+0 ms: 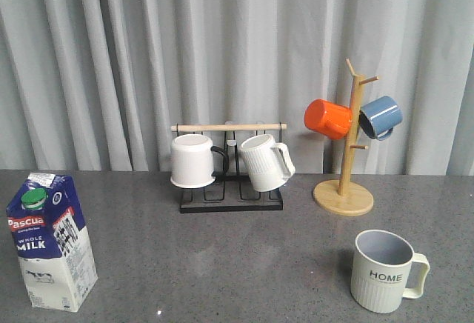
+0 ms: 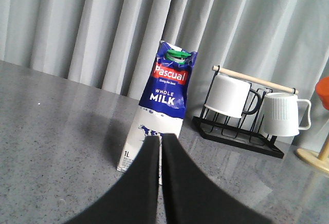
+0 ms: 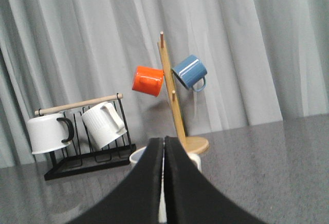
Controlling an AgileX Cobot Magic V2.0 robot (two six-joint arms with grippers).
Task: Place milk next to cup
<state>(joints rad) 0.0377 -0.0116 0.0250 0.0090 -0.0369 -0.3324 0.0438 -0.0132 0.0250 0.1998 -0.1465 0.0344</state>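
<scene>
Left pincer (image 2: 161, 154), closed and empty, sits just before the upright milk (image 2: 160, 111).

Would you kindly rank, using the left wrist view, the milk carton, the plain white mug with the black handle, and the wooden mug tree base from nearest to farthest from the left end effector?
1. Milk carton: straight ahead of the shut left end effector.
2. Plain white mug: hanging on the black rack, behind the carton.
3. Mug tree base: farthest, past the rack's other end.

Mug rack (image 1: 231, 198), wooden mug tree (image 1: 345, 190)
</scene>
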